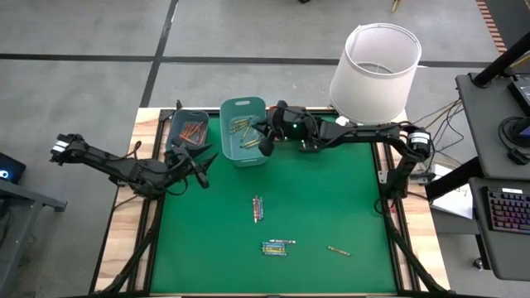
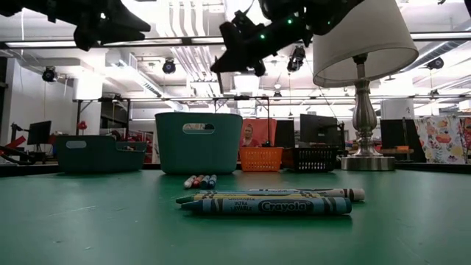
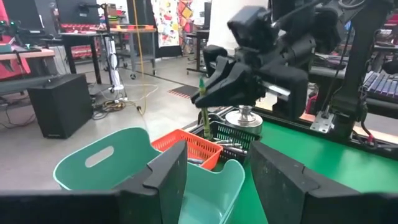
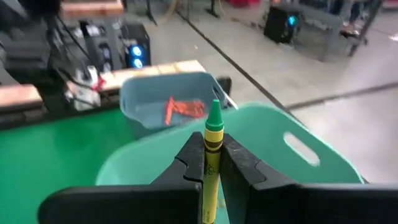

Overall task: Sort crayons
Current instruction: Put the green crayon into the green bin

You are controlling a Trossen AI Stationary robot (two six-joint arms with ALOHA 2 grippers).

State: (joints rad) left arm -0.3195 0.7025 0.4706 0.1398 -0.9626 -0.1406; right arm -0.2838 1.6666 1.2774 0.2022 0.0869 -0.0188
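While held, 1 green crayon [image 4: 212, 155]

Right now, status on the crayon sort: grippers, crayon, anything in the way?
Right gripper shut on green crayon, above teal bin. Left gripper open, empty, beside grey bin. More crayons on mat. Nothing blocking.

**Your workbench sits inside an open robotics lab**

You are working in a lab or workshop hall, not a home. Look past the green table [image 1: 273, 199]: exposed ceiling pipes [image 2: 184, 22] and hanging spotlights [image 2: 169, 66], a grey concrete floor [image 1: 248, 29] marked with dark lines, rows of computer monitors [image 2: 316, 129], a desk with a keyboard [image 1: 505, 209], loose cables [image 3: 124, 99] and black equipment boxes [image 3: 59, 102].
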